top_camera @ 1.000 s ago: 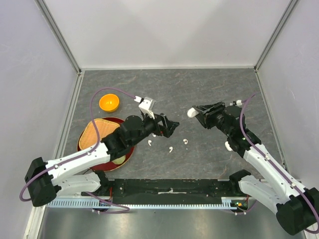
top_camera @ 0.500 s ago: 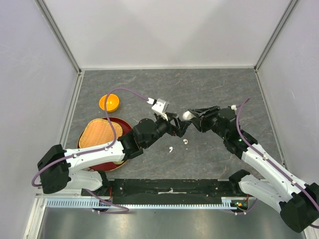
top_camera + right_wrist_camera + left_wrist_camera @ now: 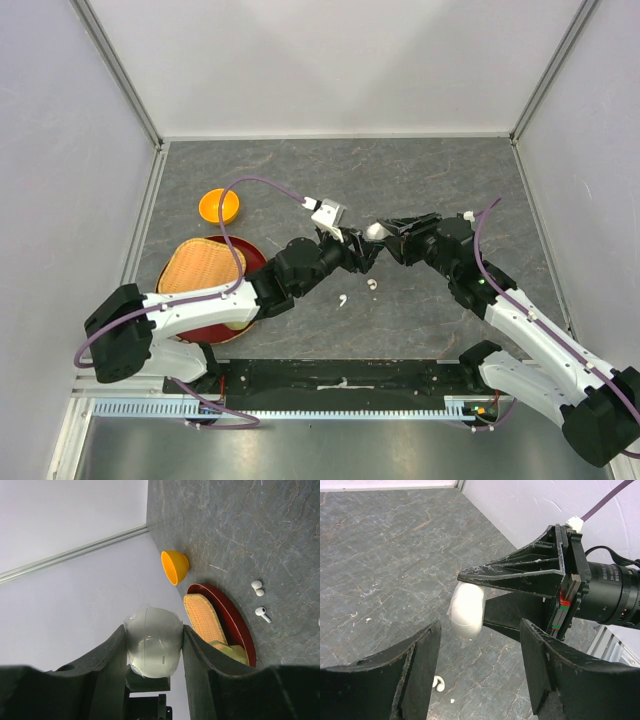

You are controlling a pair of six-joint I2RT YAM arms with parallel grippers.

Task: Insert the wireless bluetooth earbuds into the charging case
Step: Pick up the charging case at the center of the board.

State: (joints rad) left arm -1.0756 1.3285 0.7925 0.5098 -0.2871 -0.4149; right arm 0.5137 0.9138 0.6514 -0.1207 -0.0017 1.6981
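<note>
While two white earbuds point(image 3: 372, 284) lie loose on the grey worktop point(image 3: 450, 180), close to each other and touching neither arm, the charging case point(image 3: 375, 231) is held off the surface. The right pincer point(image 3: 152, 645) is clenched on it, one finger against each side of its rounded white shell (a clear film seems to wrap it). The left pincer point(image 3: 480, 680) faces that grip tip to tip. Its fingers point(image 3: 415, 675) stand apart with nothing between them, and the case is just beyond their ends, not touching them.

From above, the earbuds sit on the near side of the spot where the two pincers meet, just beside the left one's tips. In the left wrist view, one earbud shows low in the gap between the fingers, down on the worktop.

Farther left are a woven basket point(image 3: 200, 270) resting on a red plate point(image 3: 235, 622) and, beyond them, an orange bowl point(image 3: 219, 206).
</note>
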